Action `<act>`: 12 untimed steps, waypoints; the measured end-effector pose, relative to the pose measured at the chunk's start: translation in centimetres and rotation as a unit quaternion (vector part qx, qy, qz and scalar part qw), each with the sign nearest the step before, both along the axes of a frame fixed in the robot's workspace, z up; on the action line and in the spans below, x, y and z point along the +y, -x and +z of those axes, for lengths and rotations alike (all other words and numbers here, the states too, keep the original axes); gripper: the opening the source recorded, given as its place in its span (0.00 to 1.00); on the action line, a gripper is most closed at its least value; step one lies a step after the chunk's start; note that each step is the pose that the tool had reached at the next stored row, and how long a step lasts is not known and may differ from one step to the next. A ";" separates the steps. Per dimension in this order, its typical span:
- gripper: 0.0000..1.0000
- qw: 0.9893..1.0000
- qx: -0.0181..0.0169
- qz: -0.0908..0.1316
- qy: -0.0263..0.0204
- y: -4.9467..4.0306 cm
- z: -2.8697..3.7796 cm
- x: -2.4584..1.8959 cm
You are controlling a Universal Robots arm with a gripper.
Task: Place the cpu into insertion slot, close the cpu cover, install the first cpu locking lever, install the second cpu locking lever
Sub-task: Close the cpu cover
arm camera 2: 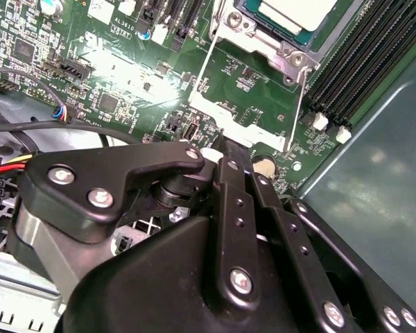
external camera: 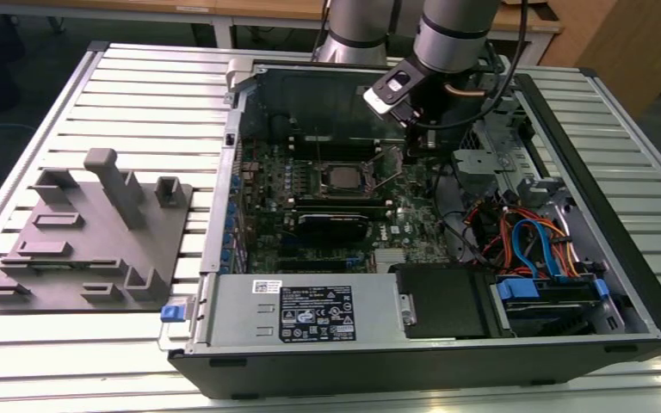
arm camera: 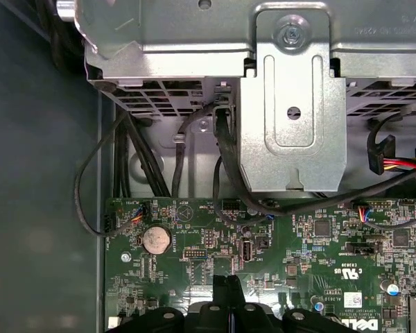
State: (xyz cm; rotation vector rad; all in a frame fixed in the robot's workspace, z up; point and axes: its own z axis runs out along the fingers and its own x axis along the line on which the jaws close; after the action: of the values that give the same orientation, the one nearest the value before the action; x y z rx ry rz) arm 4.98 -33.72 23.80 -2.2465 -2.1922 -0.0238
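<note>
- Your chip (arm camera 2: 291, 10) sat flat in the slot (arm camera 2: 260, 41), silver top up. That first step looked done to me.
- The cover (arm camera 2: 236, 118) was not down. It stood up from the slot's hinge edge and leaned out away from the slot, with the green board (arm camera 2: 249, 83) showing through its window.
- Your gripper (arm camera 2: 218, 139) had its fingers pressed together with nothing between them. The tips were right at the cover's free edge, the end farthest from the slot. I couldn't tell whether they touched the metal.
- By my reckoning you were at the cover-closing step, early in the job.
- With the cover up off the slot, I'd judge both locking levers were left to fasten.
</note>
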 end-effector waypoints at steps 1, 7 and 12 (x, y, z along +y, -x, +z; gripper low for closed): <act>0.10 1.000 0.000 0.000 0.000 0.00 0.00 0.00; 0.10 1.000 0.000 0.000 0.000 0.13 0.00 0.00; 0.10 1.000 0.000 0.000 0.000 0.34 0.00 0.00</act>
State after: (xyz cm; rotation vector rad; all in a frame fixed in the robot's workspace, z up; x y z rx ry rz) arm 4.64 -33.72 23.80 -2.2465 -2.1921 -0.0238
